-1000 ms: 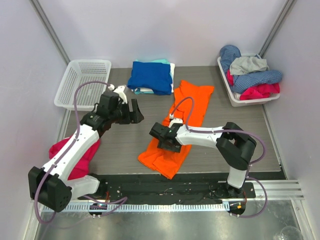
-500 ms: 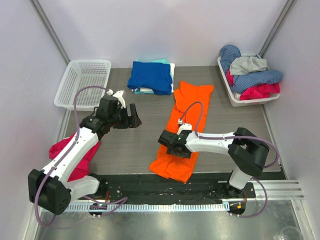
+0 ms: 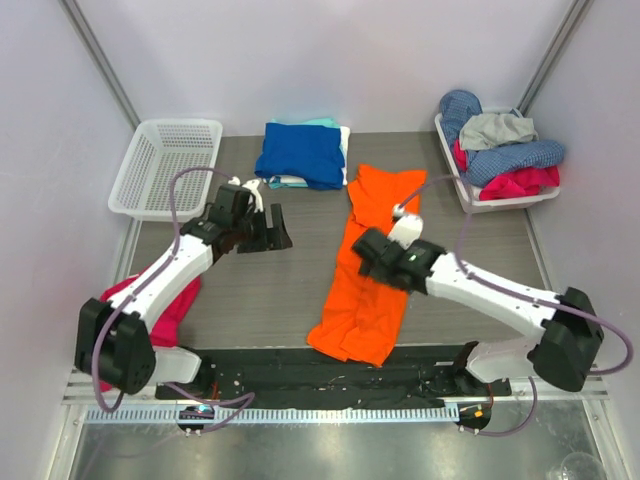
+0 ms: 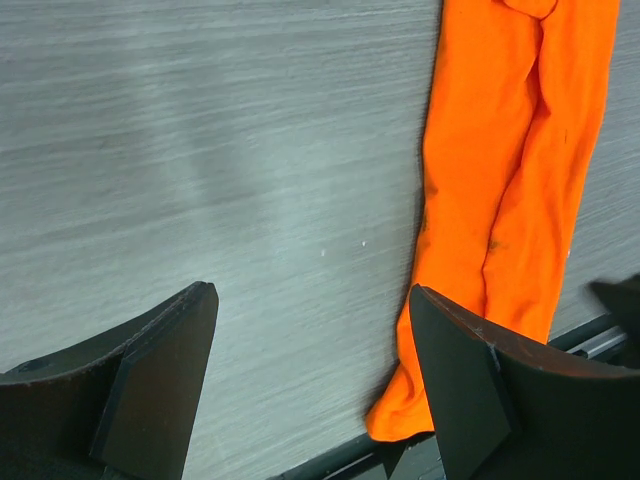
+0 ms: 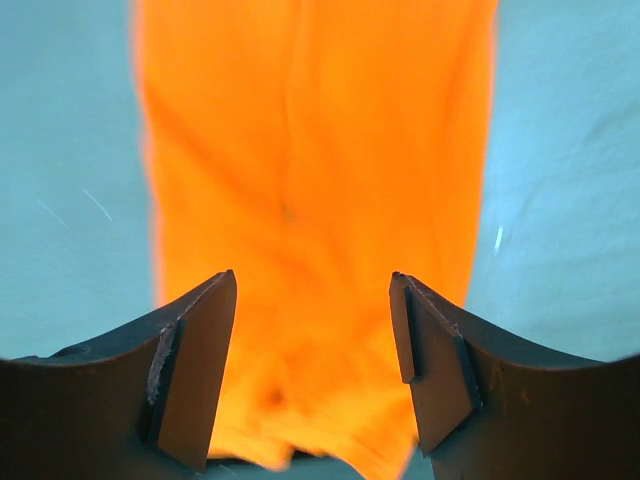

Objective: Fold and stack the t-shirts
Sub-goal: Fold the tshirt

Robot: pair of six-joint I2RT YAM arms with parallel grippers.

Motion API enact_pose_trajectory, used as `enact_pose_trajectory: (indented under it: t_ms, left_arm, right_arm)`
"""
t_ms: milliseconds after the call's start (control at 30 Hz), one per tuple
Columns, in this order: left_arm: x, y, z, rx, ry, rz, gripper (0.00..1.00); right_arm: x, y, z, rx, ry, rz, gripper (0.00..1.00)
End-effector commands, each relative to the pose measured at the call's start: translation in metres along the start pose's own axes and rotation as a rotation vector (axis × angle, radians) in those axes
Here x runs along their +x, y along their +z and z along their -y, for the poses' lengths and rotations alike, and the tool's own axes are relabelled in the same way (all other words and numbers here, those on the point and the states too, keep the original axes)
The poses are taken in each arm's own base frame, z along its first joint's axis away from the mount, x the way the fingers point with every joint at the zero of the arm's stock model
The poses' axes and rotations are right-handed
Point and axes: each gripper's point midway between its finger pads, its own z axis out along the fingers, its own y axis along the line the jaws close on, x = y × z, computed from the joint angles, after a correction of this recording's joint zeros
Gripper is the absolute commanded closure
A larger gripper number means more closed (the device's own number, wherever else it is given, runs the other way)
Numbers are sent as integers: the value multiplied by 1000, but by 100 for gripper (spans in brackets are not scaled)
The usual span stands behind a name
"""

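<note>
We observe the left claw released above the desk. The right claw is spread, grasping nothing, over the orange t-shirt at frame centre; the blue t-shirt lies folded at upper centre.

The left gripper hovers left of centre and the right gripper at mid-frame, both with jaws spread wide.
</note>
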Motion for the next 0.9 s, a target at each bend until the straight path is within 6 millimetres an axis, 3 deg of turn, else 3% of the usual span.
enact_pose_trajectory:
  t_ms: [0, 33, 67, 133, 200, 233, 267, 333, 367, 567, 667, 700, 867]
  left_arm:
    - [-42, 12, 31, 114, 12, 53, 18]
    - [-43, 14, 33, 122, 10, 45, 18]
    - [-45, 18, 37, 136, 7, 35, 18]
    - [-47, 20, 38, 142, 4, 37, 17]
    - [-46, 22, 38, 146, -2, 43, 18]
    - [-45, 22, 39, 149, -4, 40, 18]
    - [-43, 23, 39, 155, -7, 37, 18]
    - [-36, 26, 37, 160, -14, 16, 18]
    - [-33, 27, 37, 162, -16, 10, 18]
    - [-12, 30, 27, 155, -28, -22, 18]
    - [-5, 29, 23, 144, -27, -30, 18]
    - [-4, 28, 22, 140, -25, -34, 18]
    - [-1, 26, 18, 126, -26, -29, 17]
  right_arm:
    - [-91, -4, 16, 37, 75, 175, 30]
    - [-109, 4, 29, 77, 105, 185, 30]
    - [-124, 5, 26, 70, 93, 192, 30]
    - [-145, 25, 29, 104, 107, 188, 30]
    - [-172, 30, 18, 88, 109, 211, 30]
    - [-173, 53, 20, 125, 100, 181, 30]
    - [-190, 56, 14, 114, 108, 199, 30]
    - [-191, 88, 7, 133, 77, 155, 29]
    - [-207, 95, 4, 129, 91, 166, 29]
    - [-230, 160, -12, 146, 53, 134, 29]
    - [-241, 176, -17, 144, 46, 137, 29]
    - [-236, 189, -15, 160, 36, 119, 29]
    - [-229, 217, -16, 165, 9, 75, 29]
